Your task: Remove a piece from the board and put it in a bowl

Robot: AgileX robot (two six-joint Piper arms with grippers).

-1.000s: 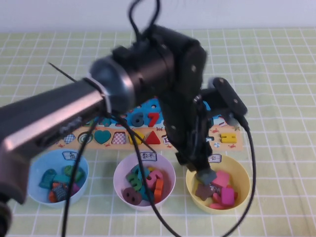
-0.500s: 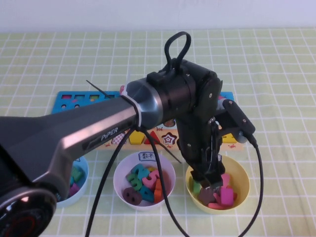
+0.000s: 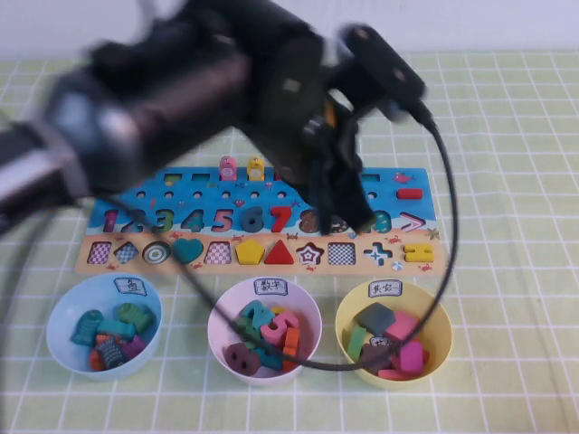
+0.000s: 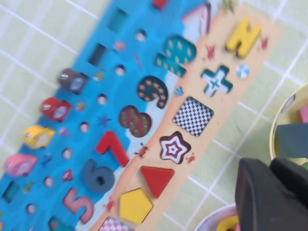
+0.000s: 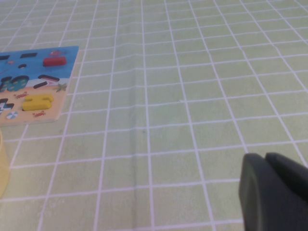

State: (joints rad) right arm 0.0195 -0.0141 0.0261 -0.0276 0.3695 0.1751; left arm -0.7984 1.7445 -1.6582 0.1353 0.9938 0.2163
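The green piece (image 3: 355, 342) leans on edge inside the yellow bowl (image 3: 434, 318) among grey, pink and brown pieces. The board (image 3: 271, 269) lies behind the three bowls; its round slot (image 3: 156, 253) has no piece in it. My left gripper (image 3: 351, 213) is blurred, raised over the right part of the board, shut and empty. In the left wrist view the left gripper (image 4: 272, 190) hangs over the gap between the board (image 4: 226, 103) and the bowls. My right gripper (image 5: 274, 192) is shut and empty over bare table, right of the board (image 5: 53, 103). It is outside the high view.
A pale-blue bowl (image 3: 60, 316) and a pinkish-white bowl (image 3: 308, 312) with pieces stand left of the yellow one. Numbers and several shape pieces sit on the board. The left arm's cable (image 3: 450, 208) loops over the board's right end. Green checked cloth covers the table.
My left gripper rose out of the yellow bowl and swung back over the board. The green piece stayed in the bowl.
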